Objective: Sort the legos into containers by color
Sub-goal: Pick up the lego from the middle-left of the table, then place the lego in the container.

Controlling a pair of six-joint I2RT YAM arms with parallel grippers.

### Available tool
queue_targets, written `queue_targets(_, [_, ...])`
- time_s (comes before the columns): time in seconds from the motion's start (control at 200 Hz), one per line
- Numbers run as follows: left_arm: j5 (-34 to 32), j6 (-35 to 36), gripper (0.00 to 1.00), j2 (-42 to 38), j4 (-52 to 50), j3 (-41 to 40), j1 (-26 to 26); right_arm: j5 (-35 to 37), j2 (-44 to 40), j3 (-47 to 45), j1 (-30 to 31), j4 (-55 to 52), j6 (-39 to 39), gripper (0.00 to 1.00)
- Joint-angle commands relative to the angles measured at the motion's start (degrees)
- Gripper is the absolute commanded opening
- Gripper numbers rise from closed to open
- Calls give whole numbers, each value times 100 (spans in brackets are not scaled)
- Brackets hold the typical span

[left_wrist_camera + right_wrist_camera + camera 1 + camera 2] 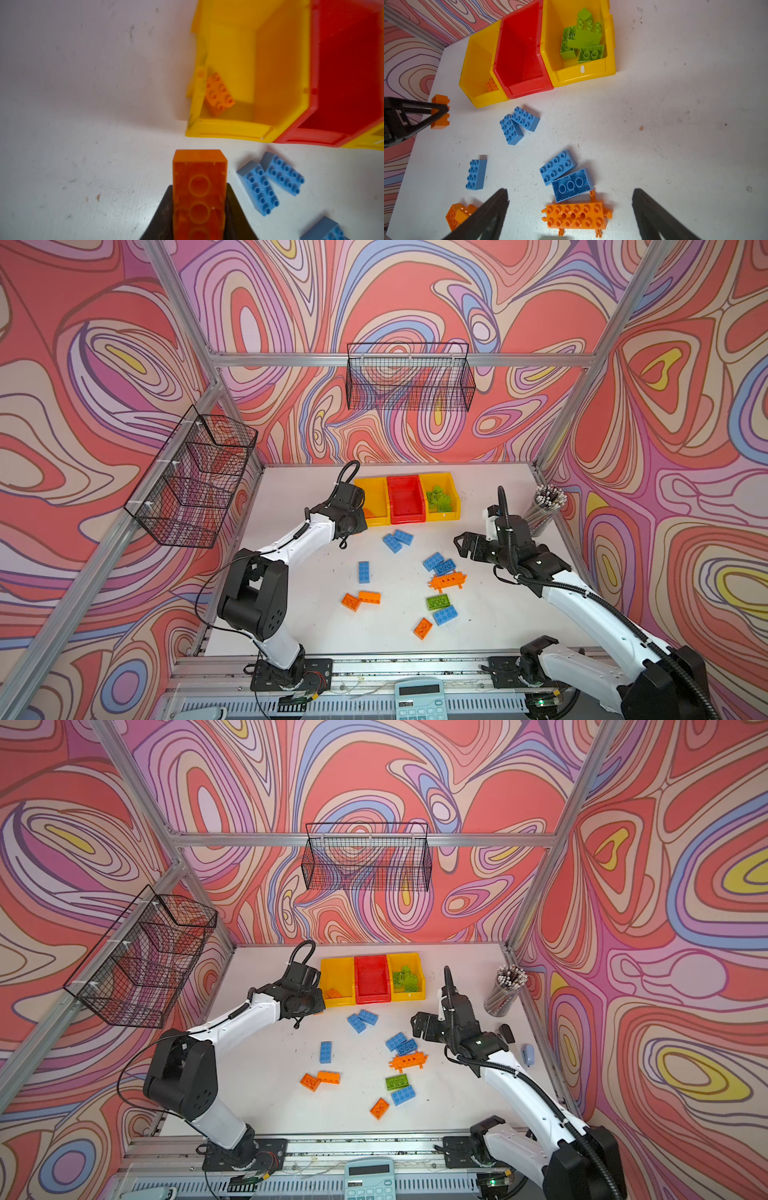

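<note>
Likely lab, aluminium frame [399, 359] (patterned walls [415, 290])

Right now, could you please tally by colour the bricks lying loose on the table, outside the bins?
Blue bricks: 6
Orange bricks: 4, one of them the long pronged piece
Green brick: 1
Total: 11
Not counted: the held orange brick in the left pincer.

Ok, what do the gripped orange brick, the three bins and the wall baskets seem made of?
The orange brick looks like glossy, slightly translucent moulded plastic: hollow underside with round tubes. The bins look like opaque moulded plastic, smooth, somewhat scuffed. The baskets are thin black wire mesh, probably coated metal.
</note>
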Motion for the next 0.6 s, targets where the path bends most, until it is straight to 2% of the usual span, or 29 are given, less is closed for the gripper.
queue_targets(0.0, [-72, 162, 23, 321, -331, 658, -90, -12, 52, -3, 23, 73, -25, 98])
queue_targets(0.215, [77, 266, 23, 1370, -522, 1994, -103, 73, 86, 88, 22, -8, -37, 98])
queue_targets(0.476, [116, 412, 28, 2454, -616, 3060, -58, 201, 71, 246, 22, -168, -71, 98])
queue_targets(0.521, [173, 413, 33, 2575, -633, 3199, -49, 222, 65, 286, 22, -206, -83, 98])
queue_targets(0.591, [209, 418, 52, 2696, -700, 3367, -38, 255, 64, 325, 23, -250, -95, 98])
